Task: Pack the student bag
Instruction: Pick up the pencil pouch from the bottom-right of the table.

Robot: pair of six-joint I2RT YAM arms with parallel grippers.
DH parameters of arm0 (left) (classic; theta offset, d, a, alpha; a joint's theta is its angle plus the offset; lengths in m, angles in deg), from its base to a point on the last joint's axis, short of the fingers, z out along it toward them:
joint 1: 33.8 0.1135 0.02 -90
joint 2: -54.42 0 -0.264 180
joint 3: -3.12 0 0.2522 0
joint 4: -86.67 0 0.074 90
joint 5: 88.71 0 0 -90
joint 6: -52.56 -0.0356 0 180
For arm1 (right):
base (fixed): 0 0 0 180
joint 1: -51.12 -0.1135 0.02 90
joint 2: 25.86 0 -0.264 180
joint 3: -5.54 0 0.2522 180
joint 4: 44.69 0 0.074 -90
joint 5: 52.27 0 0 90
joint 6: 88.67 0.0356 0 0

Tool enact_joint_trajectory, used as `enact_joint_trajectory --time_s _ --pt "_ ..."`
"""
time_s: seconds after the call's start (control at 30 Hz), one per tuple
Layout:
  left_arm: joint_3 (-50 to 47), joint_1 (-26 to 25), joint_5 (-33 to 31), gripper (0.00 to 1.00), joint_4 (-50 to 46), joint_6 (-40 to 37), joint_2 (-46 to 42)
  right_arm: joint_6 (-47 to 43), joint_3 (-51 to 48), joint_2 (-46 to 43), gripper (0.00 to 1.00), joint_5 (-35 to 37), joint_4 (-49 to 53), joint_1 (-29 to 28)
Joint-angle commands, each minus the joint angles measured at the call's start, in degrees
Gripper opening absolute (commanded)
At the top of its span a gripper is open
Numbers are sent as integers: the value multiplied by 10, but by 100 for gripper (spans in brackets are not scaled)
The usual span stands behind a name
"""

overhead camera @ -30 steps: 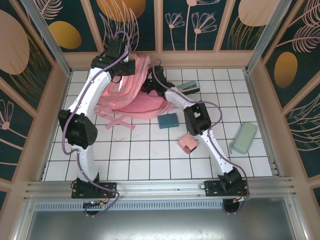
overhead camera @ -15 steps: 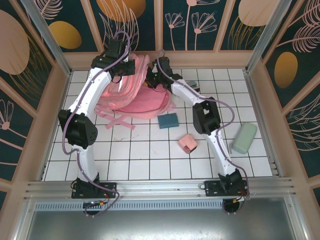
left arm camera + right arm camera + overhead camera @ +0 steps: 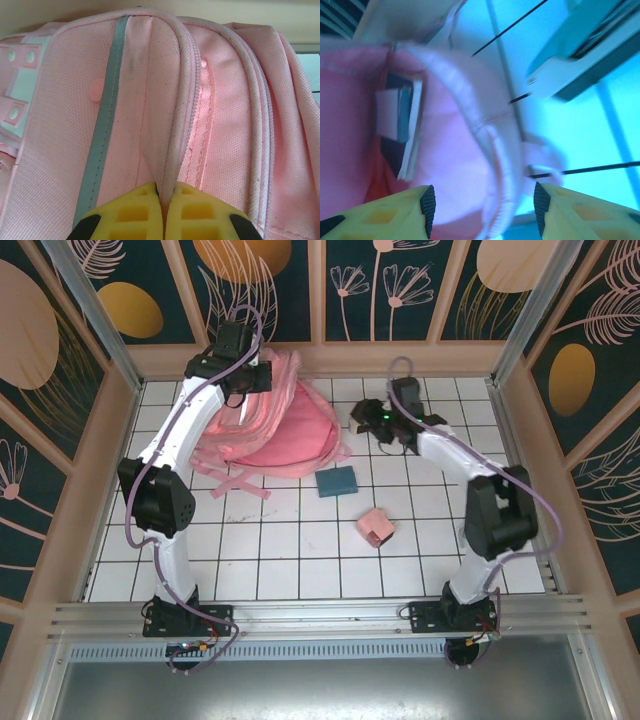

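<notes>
The left gripper [image 3: 163, 199] is pinching a piped seam of the student bag [image 3: 60, 130]. The right gripper [image 3: 482, 200] is hovering beside it, jaws spread.

Student bag [image 3: 275, 430] takes up the back-left of the counter [image 3: 260, 550], up by the rear wall. Left tool [image 3: 163, 194] is clamped on its rim seam, so no lane there. Right tool [image 3: 366, 420] hangs just right of the bag, jaws apart. Blue pad [image 3: 336, 481] and small pink box [image 3: 376, 527] sit mid-counter, apart from each other. Front-left tiles are open.
</notes>
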Motion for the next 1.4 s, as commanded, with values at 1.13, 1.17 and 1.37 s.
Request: enact_joint_trajectory --time_s 1.13,1.17,1.37 --pt "-92 -2 42 0 119 -13 -74 -100 -329 -216 99 66 146 456" --pt "-96 -3 42 0 121 -13 -77 -103 -329 -209 99 61 144 454" --pt "-112 -2 37 0 124 -16 -87 -116 -314 -169 99 86 158 400"
